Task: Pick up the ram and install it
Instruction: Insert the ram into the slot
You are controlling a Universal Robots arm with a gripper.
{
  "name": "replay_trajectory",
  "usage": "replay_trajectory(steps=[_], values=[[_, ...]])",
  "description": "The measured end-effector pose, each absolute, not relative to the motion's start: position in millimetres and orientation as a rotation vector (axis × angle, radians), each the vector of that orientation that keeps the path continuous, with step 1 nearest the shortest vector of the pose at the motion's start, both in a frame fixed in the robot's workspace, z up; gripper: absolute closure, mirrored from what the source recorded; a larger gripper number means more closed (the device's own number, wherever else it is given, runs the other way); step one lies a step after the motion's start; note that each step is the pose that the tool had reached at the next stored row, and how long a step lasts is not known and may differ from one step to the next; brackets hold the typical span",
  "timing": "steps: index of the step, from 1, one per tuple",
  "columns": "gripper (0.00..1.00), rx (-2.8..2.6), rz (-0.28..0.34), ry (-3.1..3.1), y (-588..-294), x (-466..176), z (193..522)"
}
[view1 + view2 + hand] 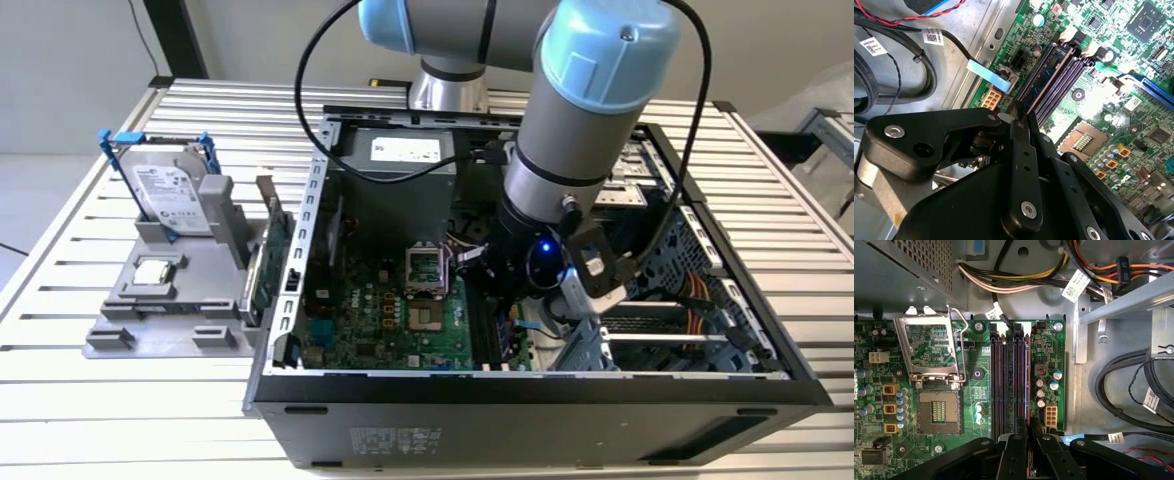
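The ram is a thin blue stick standing on edge in the outermost of the motherboard's black slots. In the first wrist view the ram shows edge-on as a thin line along the slot nearest the white power connector. My gripper is down inside the open computer case, with its two black fingers closed on either side of the stick, around its middle. In the exterior view the gripper hangs low over the slots, to the exterior view's right of the processor socket.
A silver hard drive with blue rails stands in a grey holder at the exterior view's left, beside a green expansion card. Black cables and a drive cage crowd the case beside the slots. The socket lever frame stands open.
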State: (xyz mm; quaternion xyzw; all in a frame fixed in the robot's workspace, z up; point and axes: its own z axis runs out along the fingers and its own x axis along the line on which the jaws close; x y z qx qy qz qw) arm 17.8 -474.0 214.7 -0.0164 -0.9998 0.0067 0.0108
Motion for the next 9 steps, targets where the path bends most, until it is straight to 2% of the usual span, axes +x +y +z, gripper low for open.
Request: replay_trajectory(steps=[9], values=[[1.0,-0.051,0.02,-3.12,-472.0,17.8,214.5]])
